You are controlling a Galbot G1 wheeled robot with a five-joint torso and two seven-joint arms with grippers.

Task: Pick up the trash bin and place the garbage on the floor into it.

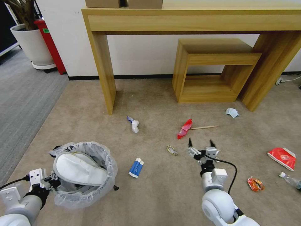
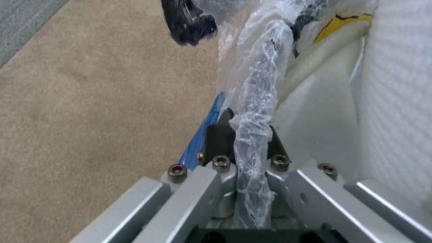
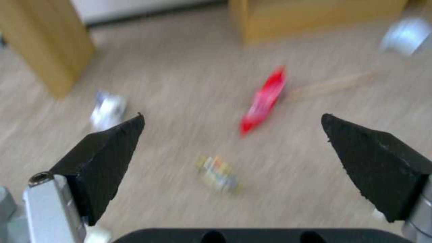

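The trash bin (image 1: 94,191), lined with a crinkly bag, sits low at my left with a white slipper (image 1: 80,169) inside. My left gripper (image 1: 51,182) is shut on its bagged rim (image 2: 254,111). My right gripper (image 1: 202,144) hangs open over the beige floor (image 1: 163,194). Just ahead of it lie a small wrapper (image 1: 171,150), a red wrapper (image 1: 185,128) and a wooden stick (image 1: 204,127). The same red wrapper (image 3: 263,101) shows between the open fingers (image 3: 103,152). Other garbage: a blue-white carton (image 1: 136,168), a mask (image 1: 232,112), a red packet (image 1: 282,158), an orange packet (image 1: 255,184), a bottle (image 1: 290,179).
A wooden console table (image 1: 100,62) and a low wooden cube shelf (image 1: 213,69) stand against the far wall. Grey ribbed carpet (image 1: 22,100), a plant pot (image 1: 31,44) and a tall red bin (image 1: 50,44) are at the left. A white crumpled item (image 1: 134,124) lies near the table leg.
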